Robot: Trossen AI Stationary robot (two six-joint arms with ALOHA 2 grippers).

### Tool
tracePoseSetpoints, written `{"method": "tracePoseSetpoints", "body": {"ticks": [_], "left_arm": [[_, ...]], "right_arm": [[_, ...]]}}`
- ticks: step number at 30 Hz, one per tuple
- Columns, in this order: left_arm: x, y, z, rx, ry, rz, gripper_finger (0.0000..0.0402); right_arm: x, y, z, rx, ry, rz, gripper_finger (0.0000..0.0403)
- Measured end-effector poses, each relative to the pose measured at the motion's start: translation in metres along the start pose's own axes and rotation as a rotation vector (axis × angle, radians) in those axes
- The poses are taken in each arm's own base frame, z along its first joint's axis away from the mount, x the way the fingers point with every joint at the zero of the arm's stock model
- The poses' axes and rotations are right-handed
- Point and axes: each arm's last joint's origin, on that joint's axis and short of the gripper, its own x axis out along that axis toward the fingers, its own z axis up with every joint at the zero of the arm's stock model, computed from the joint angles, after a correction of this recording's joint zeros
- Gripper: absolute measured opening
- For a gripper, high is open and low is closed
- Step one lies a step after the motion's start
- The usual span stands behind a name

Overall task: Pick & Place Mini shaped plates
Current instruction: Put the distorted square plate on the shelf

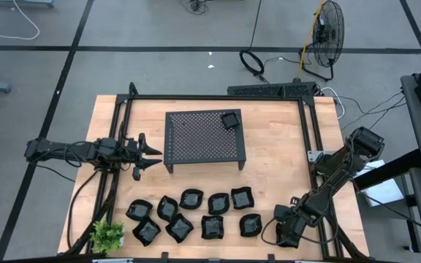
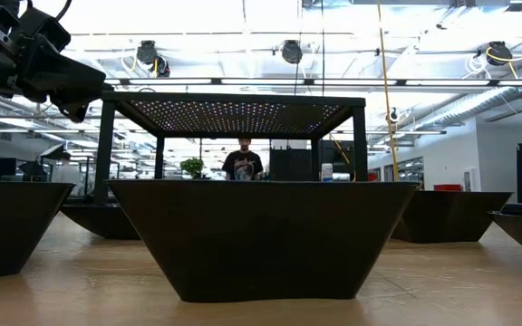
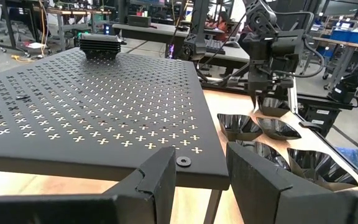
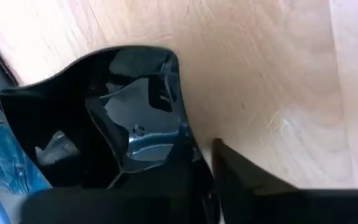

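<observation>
Fingers (image 3: 160,180) of the left gripper (image 1: 152,155) apart, nothing between them, parked just short of the rack (image 3: 92,106) edge, probably waiting clear. A stack of placed plates (image 3: 101,45) at the rack's far corner from them. Right gripper (image 1: 287,228) down low against an end plate (image 4: 135,112) of the mini shaped plates (image 1: 192,199) clustered on the table (image 1: 269,175). Cannot tell whether clamped on its wall. Likely mid-pick.

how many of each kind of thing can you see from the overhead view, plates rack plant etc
mini shaped plates: 11
perforated rack: 1
green plant: 1
total: 13
</observation>
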Motion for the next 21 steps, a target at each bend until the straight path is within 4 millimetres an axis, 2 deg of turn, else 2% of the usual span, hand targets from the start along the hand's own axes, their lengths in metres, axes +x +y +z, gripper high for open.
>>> {"method": "tracePoseSetpoints", "body": {"ticks": [1, 3, 7, 12, 16, 21], "left_arm": [[0.0, 0.0, 0.0, 0.0, 0.0, 0.0, 0.0145], [0.0, 0.0, 0.0, 0.0, 0.0, 0.0, 0.0145], [0.0, 0.0, 0.0, 0.0, 0.0, 0.0, 0.0145], [0.0, 0.0, 0.0, 0.0, 0.0, 0.0, 0.0145], [0.0, 0.0, 0.0, 0.0, 0.0, 0.0, 0.0145], [0.0, 0.0, 0.0, 0.0, 0.0, 0.0, 0.0145]], "right_arm": [[0.0, 0.0, 0.001, -0.004, 0.002, 0.009, 0.0024], [-0.003, 0.002, 0.002, -0.013, -0.004, 0.037, 0.0007], [-0.01, 0.006, 0.007, -0.055, -0.038, 0.104, 0.0002], [-0.033, 0.009, 0.011, -0.115, -0.177, 0.188, 0.0001], [-0.061, 0.007, 0.012, -0.218, -0.397, 0.214, 0.0001], [-0.102, -0.005, 0.021, -0.347, -0.791, 0.114, 0.0]]}}
